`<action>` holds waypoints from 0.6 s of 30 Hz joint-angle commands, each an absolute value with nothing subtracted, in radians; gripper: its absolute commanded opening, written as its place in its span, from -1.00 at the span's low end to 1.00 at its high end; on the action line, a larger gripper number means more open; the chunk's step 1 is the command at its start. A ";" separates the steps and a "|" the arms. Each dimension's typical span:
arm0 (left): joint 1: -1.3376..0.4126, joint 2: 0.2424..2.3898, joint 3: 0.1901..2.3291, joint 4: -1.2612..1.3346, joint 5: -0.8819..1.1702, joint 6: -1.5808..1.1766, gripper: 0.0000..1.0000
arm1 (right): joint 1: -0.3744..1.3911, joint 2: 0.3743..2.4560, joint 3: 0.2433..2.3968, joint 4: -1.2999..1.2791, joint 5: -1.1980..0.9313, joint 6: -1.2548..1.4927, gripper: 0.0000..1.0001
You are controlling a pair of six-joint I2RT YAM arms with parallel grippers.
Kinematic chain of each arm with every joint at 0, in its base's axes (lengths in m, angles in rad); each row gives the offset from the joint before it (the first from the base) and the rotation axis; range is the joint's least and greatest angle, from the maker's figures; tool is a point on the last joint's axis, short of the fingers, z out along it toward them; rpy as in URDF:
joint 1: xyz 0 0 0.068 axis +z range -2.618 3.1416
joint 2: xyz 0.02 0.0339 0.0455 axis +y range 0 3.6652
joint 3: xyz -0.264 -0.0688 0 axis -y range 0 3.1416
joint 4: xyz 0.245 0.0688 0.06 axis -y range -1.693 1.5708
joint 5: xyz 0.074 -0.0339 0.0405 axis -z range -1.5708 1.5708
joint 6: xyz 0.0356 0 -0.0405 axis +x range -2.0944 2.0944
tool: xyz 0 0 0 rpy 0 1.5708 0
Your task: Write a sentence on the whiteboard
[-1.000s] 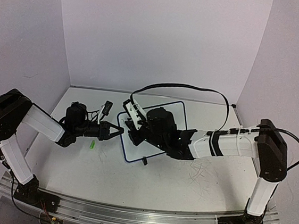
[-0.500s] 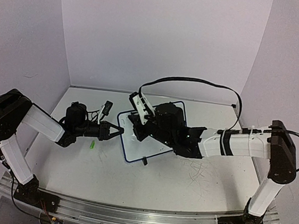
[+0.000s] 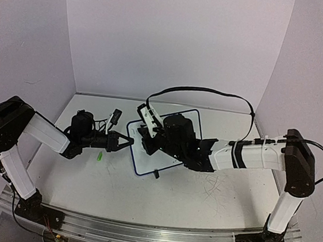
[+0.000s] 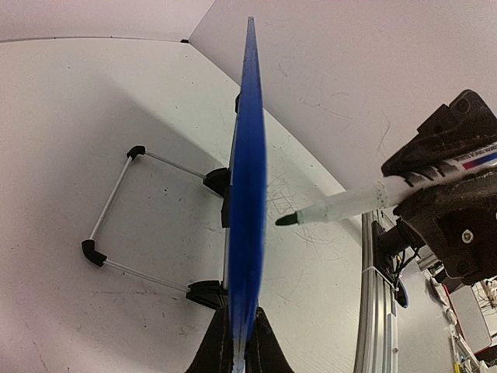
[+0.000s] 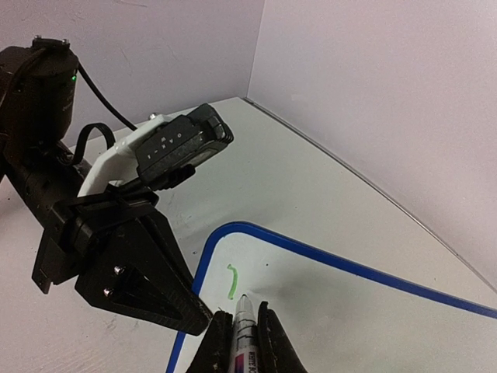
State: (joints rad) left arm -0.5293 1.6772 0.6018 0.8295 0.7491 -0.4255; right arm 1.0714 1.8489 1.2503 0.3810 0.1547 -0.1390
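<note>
Now: we find the whiteboard (image 3: 145, 162) propped on its wire stand (image 4: 114, 198), middle of the worktop (image 3: 85, 188). Left fingers (image 4: 218, 353) pinch its blue rim at the board's 9 o'clock edge, top view. Right fingers (image 5: 272, 342) clamp a marker (image 5: 244, 322); its tip sits just at 6 o'clock of one short green stroke (image 5: 231, 281) near the board's corner. Contact we cannot tell.

This is looking like a robotics lab, more exactly a small test booth. Plain lilac walls (image 3: 175, 41) are closing in a scuffed white table (image 3: 142, 194) on 3 sides. At the near edge an aluminium rail (image 3: 138, 233) is carrying the left arm (image 3: 45, 132) and the right arm (image 3: 256, 157). A black cable (image 3: 210, 92) is looping loose in the air, and bare wiring (image 3: 51, 238) is showing by the rail.
</note>
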 commanded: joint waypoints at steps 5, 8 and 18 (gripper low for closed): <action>-0.538 1.677 0.624 0.832 0.779 -0.418 -1.00 | 1.069 1.850 1.278 0.450 0.198 -0.135 -1.00; -0.538 1.678 0.626 0.832 0.780 -0.417 -1.00 | 1.069 1.859 1.286 0.451 0.196 -0.137 -1.00; -0.538 1.679 0.626 0.831 0.781 -0.419 -1.00 | 1.066 1.871 1.295 0.456 0.207 -0.141 -1.00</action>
State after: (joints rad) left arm -0.5293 1.6772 0.6018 0.8295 0.7498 -0.4229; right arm 1.0714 1.8543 1.2510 0.4093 0.1881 -0.1397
